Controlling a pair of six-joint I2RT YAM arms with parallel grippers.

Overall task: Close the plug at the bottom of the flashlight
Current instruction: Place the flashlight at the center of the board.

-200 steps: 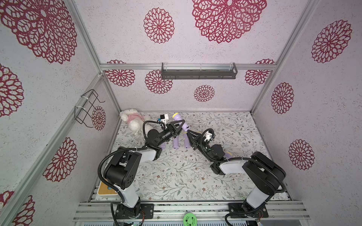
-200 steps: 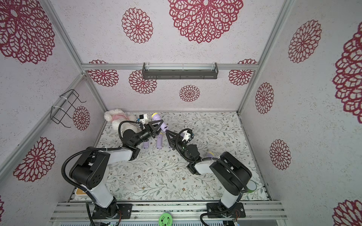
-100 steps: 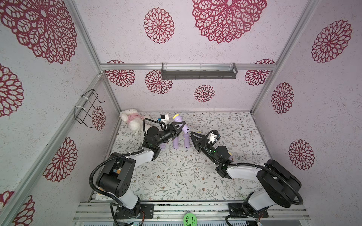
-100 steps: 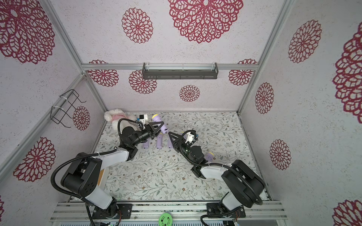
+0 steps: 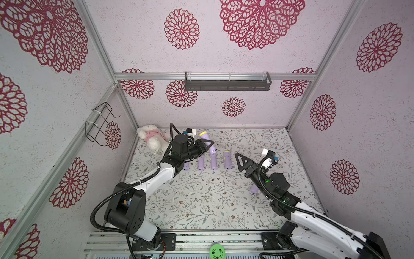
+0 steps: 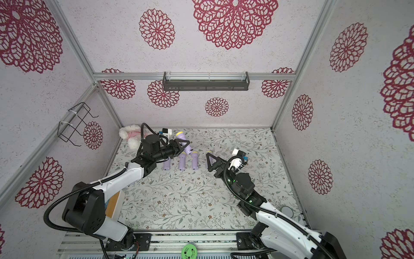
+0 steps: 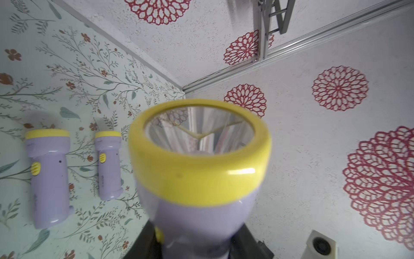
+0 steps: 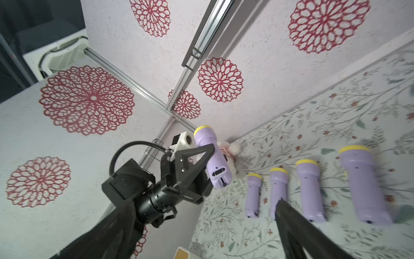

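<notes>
Two grippers. Left gripper (image 5: pixel 208 144) pinching lilac plastic flashlight with yellow rim (image 5: pixel 203 136), raised above floral mat (image 5: pixel 201 201) near middle of back, slightly left, base toward right gripper (image 5: pixel 239 158); right jaws spread, empty, well apart. Row of four matching flashlights (image 5: pixel 213 162) on mat between; mat before row mostly bare.

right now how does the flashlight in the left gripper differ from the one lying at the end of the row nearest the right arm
The held flashlight is off the mat, clamped in the left gripper; the row-end flashlight lies flat on the mat, untouched. The held flashlight tilts, yellow head raised; the row-end flashlight lies level. Both are lavender with a yellow head ring.
</notes>
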